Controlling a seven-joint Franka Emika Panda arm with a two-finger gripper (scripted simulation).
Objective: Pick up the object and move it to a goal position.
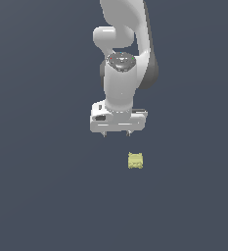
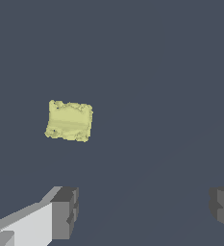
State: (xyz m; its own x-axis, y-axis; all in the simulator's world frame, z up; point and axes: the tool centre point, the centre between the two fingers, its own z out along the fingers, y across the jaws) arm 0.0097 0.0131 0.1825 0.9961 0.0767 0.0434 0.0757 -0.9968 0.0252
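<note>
The object point(image 1: 135, 160) is a small pale yellow-green lumpy block lying on the dark grey surface. It also shows in the wrist view point(image 2: 68, 120). My white gripper point(image 1: 116, 133) hangs above the surface, apart from the block and toward the exterior view's left of it. Its jaws stand wide apart and hold nothing. In the wrist view the gripper point(image 2: 142, 211) shows two grey fingertips point(image 2: 65, 211) with bare surface between them; the block lies beyond them, off to one side.
A flat, uniform dark grey surface point(image 1: 47, 196) fills both views. The white arm point(image 1: 125, 39) rises above the gripper toward the top of the exterior view.
</note>
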